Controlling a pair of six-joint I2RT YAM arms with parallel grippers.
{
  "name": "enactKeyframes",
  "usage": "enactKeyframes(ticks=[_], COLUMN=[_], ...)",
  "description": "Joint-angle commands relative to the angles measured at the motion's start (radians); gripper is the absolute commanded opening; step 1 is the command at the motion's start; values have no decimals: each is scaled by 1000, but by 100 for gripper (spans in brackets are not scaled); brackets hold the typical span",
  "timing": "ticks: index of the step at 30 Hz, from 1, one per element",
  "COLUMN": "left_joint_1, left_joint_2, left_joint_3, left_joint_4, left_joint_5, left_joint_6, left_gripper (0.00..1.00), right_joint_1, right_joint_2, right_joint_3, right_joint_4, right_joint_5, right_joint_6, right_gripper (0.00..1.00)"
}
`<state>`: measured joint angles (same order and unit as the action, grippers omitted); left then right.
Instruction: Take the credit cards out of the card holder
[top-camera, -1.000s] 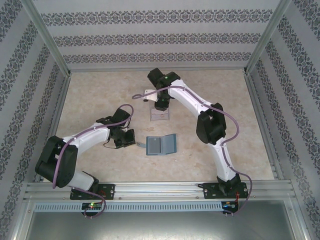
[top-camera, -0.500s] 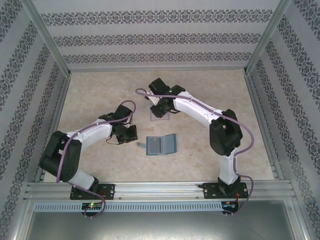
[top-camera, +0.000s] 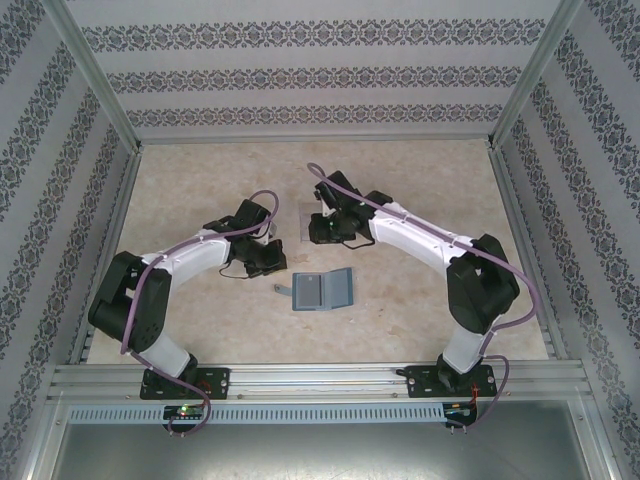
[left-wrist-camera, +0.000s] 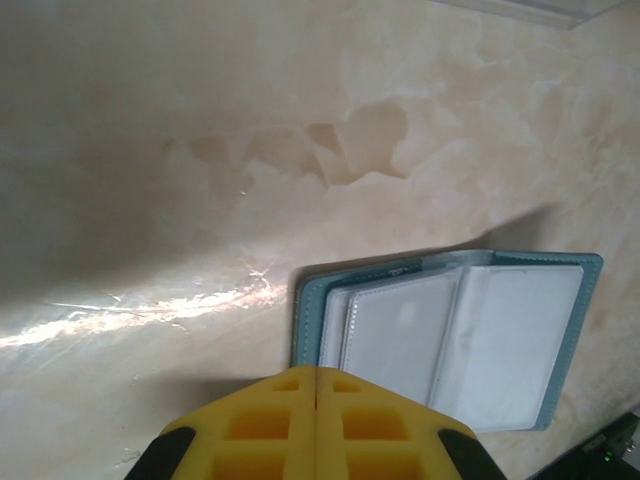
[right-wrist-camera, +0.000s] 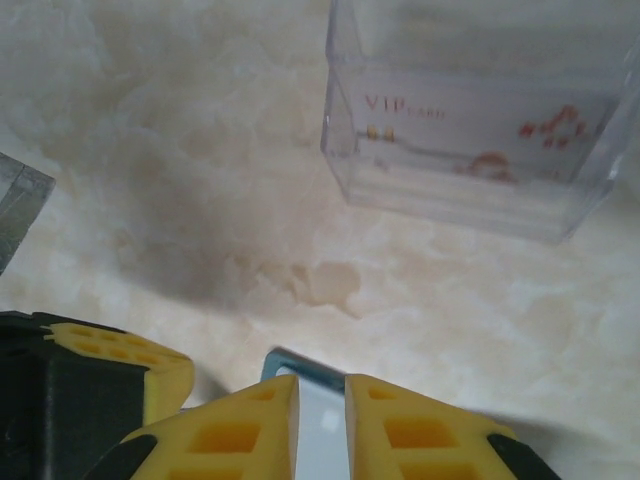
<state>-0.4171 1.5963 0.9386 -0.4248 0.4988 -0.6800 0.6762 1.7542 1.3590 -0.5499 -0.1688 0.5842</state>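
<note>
The teal card holder (top-camera: 322, 290) lies open on the table, pale pockets up (left-wrist-camera: 450, 330); I cannot tell whether cards sit in them. A pale credit card printed "VIP" (right-wrist-camera: 400, 105) lies inside the clear tray. My left gripper (top-camera: 270, 258) hovers just left of the holder, its yellow fingers (left-wrist-camera: 290, 420) pressed shut on nothing. My right gripper (top-camera: 325, 228) hangs between tray and holder. A slim gap parts its fingers (right-wrist-camera: 250, 425), nothing is in it, and the holder's teal corner (right-wrist-camera: 300, 368) shows through it on the table.
The clear plastic tray (right-wrist-camera: 470, 190) stands on the beige table behind the holder (top-camera: 309, 214). Metal rails and patterned walls close in the sides and back. The left gripper's finger (right-wrist-camera: 110, 370) sits close beside the right one.
The right arm has drawn back from the tray toward the holder, its jaws narrowing. The left gripper has shifted a little right and away from me. The holder has not moved.
</note>
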Motion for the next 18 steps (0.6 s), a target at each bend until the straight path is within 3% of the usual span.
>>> enactKeyframes(ticks=[1,9,18], left_joint_1=[-9,-52,-70], left_joint_2=[15,62,111], left_joint_3=[32,49,42], left_joint_4=[23,11,-27], left_joint_5=[66,102,99], left_joint_6=[19,22,29], left_gripper=[1,1,0], right_joint_1=[-7,-7,-4], right_joint_2=[-39,-38,-35], right_joint_3=[-39,-159,-234], right_joint_4=[46,133,166], right_joint_5=[-92,-229,-251], right_joint_6=[129,212,242], right_gripper=[20,17,14])
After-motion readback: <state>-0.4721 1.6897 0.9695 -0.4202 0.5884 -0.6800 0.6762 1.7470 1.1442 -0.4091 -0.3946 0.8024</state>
